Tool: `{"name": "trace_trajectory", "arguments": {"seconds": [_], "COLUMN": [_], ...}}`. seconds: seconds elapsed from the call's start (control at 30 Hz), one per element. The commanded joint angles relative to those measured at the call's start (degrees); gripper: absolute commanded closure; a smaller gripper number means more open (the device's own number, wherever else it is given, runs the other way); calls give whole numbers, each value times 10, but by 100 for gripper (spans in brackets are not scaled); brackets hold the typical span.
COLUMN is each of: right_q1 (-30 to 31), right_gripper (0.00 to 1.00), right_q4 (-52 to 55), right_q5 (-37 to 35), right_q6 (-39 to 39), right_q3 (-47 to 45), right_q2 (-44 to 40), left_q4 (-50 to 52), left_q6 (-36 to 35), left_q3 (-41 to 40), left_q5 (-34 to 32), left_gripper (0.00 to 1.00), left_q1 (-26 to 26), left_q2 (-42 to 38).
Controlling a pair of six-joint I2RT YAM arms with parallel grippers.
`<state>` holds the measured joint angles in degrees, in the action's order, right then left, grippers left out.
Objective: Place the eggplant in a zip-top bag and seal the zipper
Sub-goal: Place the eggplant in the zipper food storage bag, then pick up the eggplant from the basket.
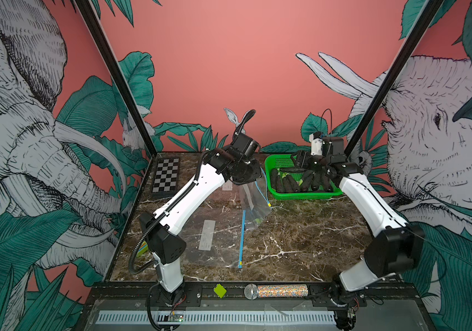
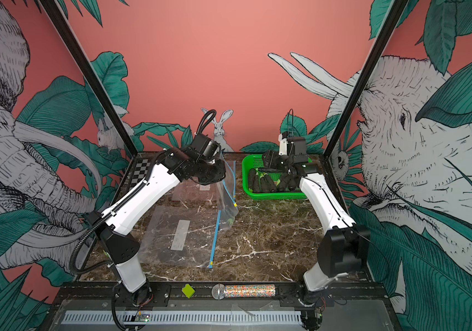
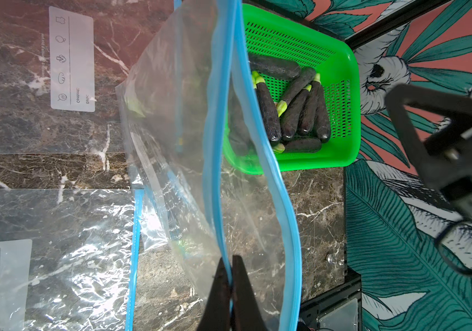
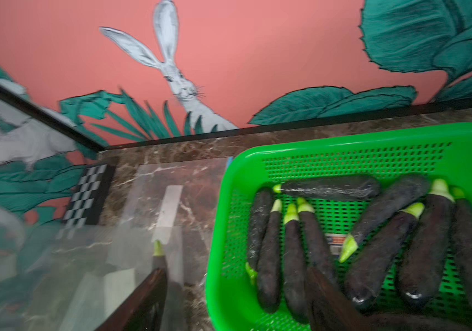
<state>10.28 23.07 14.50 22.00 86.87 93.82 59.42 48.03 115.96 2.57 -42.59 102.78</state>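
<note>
A green basket [image 1: 300,196] of spare eggplants [image 1: 303,182] sat at 1 o'clock on the desk [image 1: 300,243]. A spare bag [image 1: 209,238] lay flat at 8 and a checkerboard [image 1: 166,177] at 11. The left hand [image 3: 230,266], clenched on the blue zipper, held the bag [image 1: 253,200] up just beside the basket. The eggplant [image 1: 257,221] was inside, stem end down. Its body was too dim to trace. The right hand [image 4: 236,272] hung released over the basket's rim.

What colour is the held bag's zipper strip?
Blue; zipper strip clearest in the left wrist view.
</note>
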Motion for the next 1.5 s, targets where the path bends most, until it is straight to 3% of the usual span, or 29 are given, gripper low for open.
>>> {"name": "trace_trajectory", "arguments": {"seconds": [0.0, 0.43, 1.13, 1.47], "right_q1": [-22, -69, -70, -68], "right_gripper": [22, 23, 29, 60], "right_q4": [115, 119, 107, 21], "right_q5": [-66, -80, -69, -58], "right_q6": [5, 104, 133, 128], "right_q3": [37, 94, 170, 117], "right_q2": [67, 225, 387, 323], "left_q4": [-7, -17, -25, -25], "left_q6": [3, -2, 10, 11], "left_q3": [-9, -9, -19, -23], "left_q5": [-1, 2, 23, 22], "left_gripper": [100, 100, 100, 100], "left_q1": [3, 3, 3, 3], "left_q2": [-32, -32, -33, -38]}}
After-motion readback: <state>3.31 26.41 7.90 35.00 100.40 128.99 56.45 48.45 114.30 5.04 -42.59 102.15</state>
